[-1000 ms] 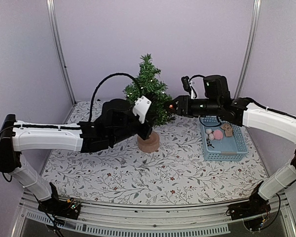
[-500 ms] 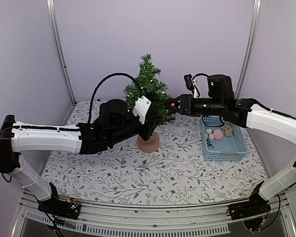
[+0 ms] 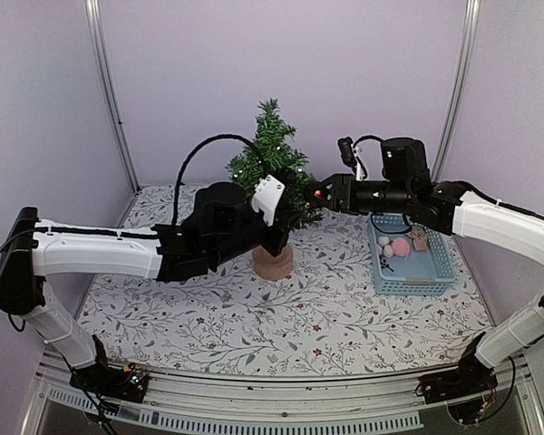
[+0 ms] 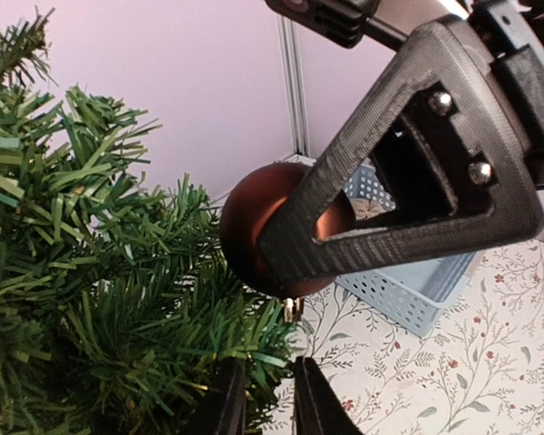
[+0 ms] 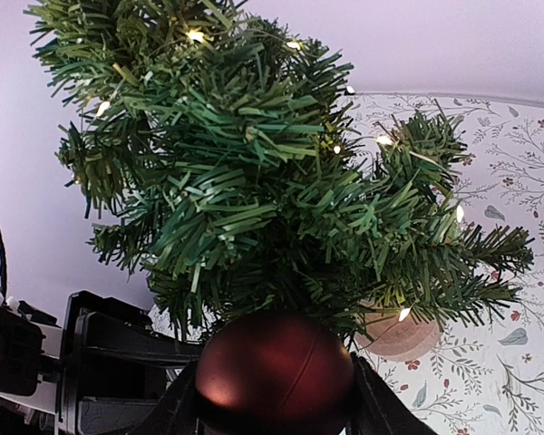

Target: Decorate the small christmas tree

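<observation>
Right hand [image 5: 274, 412] clamped on a glossy round dark-red bauble [image 5: 272, 367] against the bristly small christmas tree [image 5: 254, 181].

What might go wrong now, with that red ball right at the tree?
If the right end effector lets go before the red ball catches on a branch, it may fall to the table. Pushing harder could tip the small christmas tree on its round base. The left end effector sits close; they might bump.
</observation>
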You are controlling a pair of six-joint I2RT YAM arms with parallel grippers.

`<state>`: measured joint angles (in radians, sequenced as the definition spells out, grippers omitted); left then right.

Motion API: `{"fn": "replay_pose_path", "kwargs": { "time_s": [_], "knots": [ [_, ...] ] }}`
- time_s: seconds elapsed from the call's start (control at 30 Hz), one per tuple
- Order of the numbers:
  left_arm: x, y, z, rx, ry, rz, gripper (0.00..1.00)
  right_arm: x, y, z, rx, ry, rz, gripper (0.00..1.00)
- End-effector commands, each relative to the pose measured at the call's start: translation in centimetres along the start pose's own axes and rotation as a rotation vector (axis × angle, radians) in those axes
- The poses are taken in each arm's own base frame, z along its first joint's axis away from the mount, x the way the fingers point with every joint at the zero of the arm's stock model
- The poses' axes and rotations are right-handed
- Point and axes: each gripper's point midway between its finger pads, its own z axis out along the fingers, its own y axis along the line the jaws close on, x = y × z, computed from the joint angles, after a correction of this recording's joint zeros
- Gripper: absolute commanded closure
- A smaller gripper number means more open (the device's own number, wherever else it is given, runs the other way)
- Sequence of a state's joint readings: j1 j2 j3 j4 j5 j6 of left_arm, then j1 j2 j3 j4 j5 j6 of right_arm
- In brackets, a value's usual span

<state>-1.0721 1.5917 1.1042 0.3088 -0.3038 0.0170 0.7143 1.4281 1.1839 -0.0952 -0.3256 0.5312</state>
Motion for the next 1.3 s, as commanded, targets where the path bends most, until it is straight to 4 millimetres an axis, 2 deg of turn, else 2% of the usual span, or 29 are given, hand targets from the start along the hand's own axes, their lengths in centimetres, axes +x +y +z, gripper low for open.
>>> {"fn": "replay_pose_path", "kwargs": {
  "time_s": [0.0,0.17,0.27,0.4,0.6,0.9,1.27],
  "knots": [
    [-0.6,0.4,0.5,-0.024,0.0,-0.011,0.8,-0.2,0.5,0.2,-0.022,-0.009,-0.005,0.82],
    [0.4,0.8,0.5,-0.036,0.035,0.0,0.81,-0.2,0.4,0.5,-0.022,-0.008,-0.005,0.82],
    [0.6,1.2,0.4,-0.052,0.044,0.005,0.85,-0.1,0.3,0.6,-0.018,-0.006,-0.001,0.82],
    [0.7,1.4,0.4,-0.064,0.053,0.013,0.85,0.0,0.0,0.9,-0.011,-0.003,0.003,0.82],
    [0.3,1.5,0.2,-0.065,0.039,0.008,0.81,0.1,-0.1,1.5,-0.013,0.007,0.006,0.82],
    [-0.1,1.9,0.3,-0.077,0.03,-0.008,0.88,0.1,-0.3,2.0,-0.016,0.01,0.005,0.82],
    [0.1,2.8,0.5,-0.11,0.04,-0.028,0.9,-0.8,-0.9,2.8,0.0,-0.021,0.001,0.8]
  ]
}}
